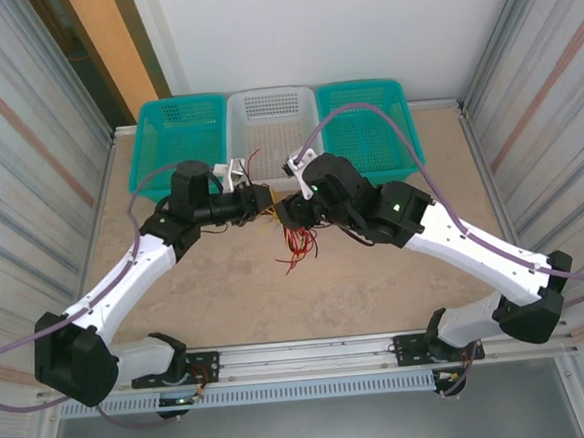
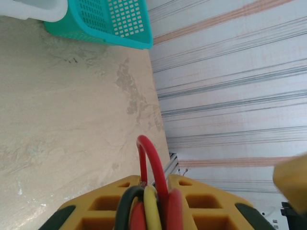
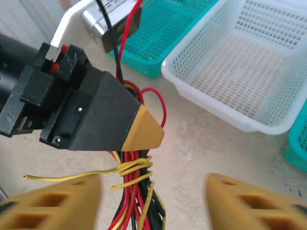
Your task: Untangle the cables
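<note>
The table [image 1: 228, 304] carries a white basket [image 1: 273, 115] at its far edge. Left gripper [image 2: 152, 189]: clamped on the cables [image 3: 132, 172]. Right gripper [image 3: 153, 184]: fingers spread apart, bundle between them. The red, black and yellow cables hang over the table centre.

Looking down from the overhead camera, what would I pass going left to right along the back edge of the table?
Teal basket on the left → white basket → teal basket on the right.
</note>
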Tool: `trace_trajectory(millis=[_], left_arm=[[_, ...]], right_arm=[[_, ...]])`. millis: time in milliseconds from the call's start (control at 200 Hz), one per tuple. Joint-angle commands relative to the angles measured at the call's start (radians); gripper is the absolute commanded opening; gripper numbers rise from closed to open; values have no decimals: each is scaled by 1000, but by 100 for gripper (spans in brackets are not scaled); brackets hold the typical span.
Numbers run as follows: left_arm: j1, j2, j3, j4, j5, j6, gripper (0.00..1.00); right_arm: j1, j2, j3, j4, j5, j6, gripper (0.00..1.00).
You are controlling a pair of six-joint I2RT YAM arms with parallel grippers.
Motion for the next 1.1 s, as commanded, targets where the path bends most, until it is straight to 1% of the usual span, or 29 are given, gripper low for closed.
trace_trajectory(millis=[0,60,135,175,241,331,391,471,541,601,691,747,802,942,1037,1097], left_arm=[[26,-1,-6,77,38,-59,0],[38,5,-12,93,45,-91,0],[46,12,-32,143,60,-134,0],[47,16,-42,164,63,-152,0],[47,24,-47,170,65,-164,0],[47,34,-58,188,67,-180,0],[47,39,-69,211,65,-197,0],[47,50,-67,212,65,-201,0],[47,57,-69,220,67,-204,0],[47,60,-72,231,71,-209,0],[47,61,-72,234,75,-209,0],[46,60,-70,232,77,-207,0],[47,59,-69,230,78,-200,0],[47,62,-64,221,88,-186,0],[47,61,-66,225,89,-183,0],[48,61,-66,227,93,-183,0]], right_arm=[[-63,-92,-66,66,-60,85,87],[-113,-143,-131,124,-143,143,87],[-169,-218,-247,253,-243,208,85],[-177,-253,-306,322,-253,228,83],[-172,-298,-379,392,-219,248,82],[-176,-283,-377,371,-233,269,79],[-182,-240,-343,338,-299,272,78],[-188,-180,-308,329,-401,272,73],[-183,-143,-295,332,-413,279,72],[-182,-120,-285,327,-399,280,65],[-187,-87,-253,285,-358,278,48],[-188,-68,-231,264,-343,273,40],[-188,-58,-216,257,-342,262,35],[-189,-46,-195,243,-347,246,31],[-188,-45,-191,232,-343,245,22],[-188,-46,-194,228,-344,245,19]])
